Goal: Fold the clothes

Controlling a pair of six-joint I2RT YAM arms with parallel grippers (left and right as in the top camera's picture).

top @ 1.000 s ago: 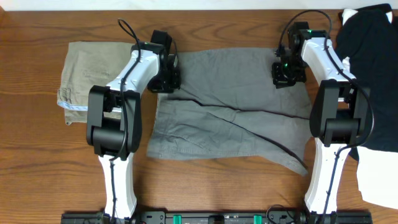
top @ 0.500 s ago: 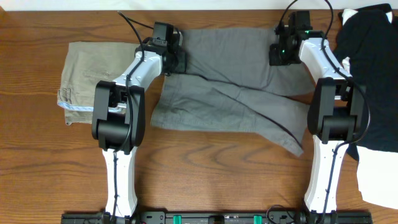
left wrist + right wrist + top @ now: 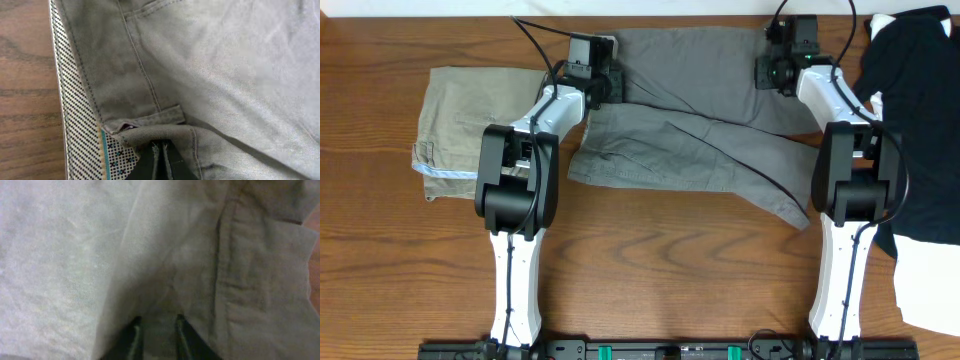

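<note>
Flat between the two grippers: grey woven shorts (image 3: 700, 120), waistband at the left fingertips, legs extending toward the right gripper. Left gripper (image 3: 161, 150) has its fingers pressed together, pinching a bunched waistband fold just below a belt loop (image 3: 162, 116), with dotted lining (image 3: 80, 125) beside it. Right gripper (image 3: 157, 327) has its fingers slightly parted, cloth lying in the gap. Outboard of the left gripper are folded olive-khaki shorts (image 3: 470, 115). Outboard of the right are a black garment (image 3: 915, 110) and a white garment (image 3: 925, 285). All lie on a brown wooden table (image 3: 670, 270).
</note>
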